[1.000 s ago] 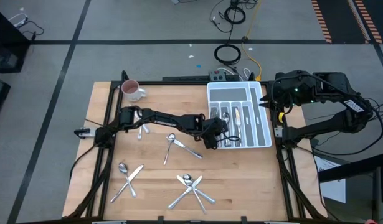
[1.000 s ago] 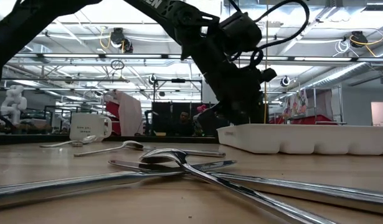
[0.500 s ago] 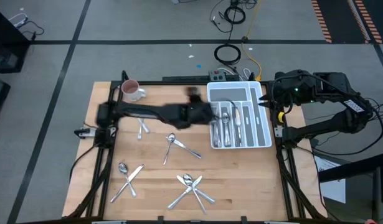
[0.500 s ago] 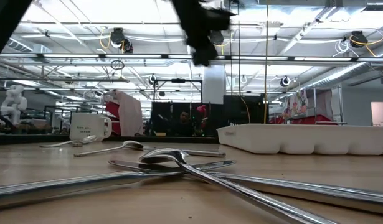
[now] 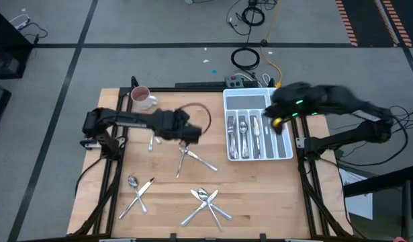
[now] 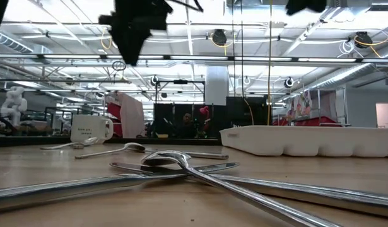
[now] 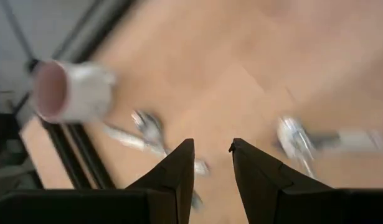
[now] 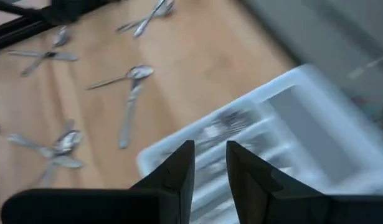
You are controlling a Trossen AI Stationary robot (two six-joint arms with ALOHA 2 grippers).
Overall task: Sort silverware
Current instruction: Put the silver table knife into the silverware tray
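Silverware lies scattered on the wooden table: a pair near the left, a spoon and knife at the centre, a crossed pair and a small heap near the front. More pieces lie in the white divided tray. My left gripper hangs open above the table left of the tray, nothing between its fingers. My right gripper hovers open over the tray's right side, also holding nothing.
A white mug stands at the far left corner, also seen in the left wrist view as a mug. Black frame rails run along the table's left and right edges. Bare wood shows between the silverware groups.
My left gripper has risen from the tray's left compartments and swung toward the table's left, now above the centre-left. My right gripper has shifted a little over the tray's right side, turning slightly as it went.
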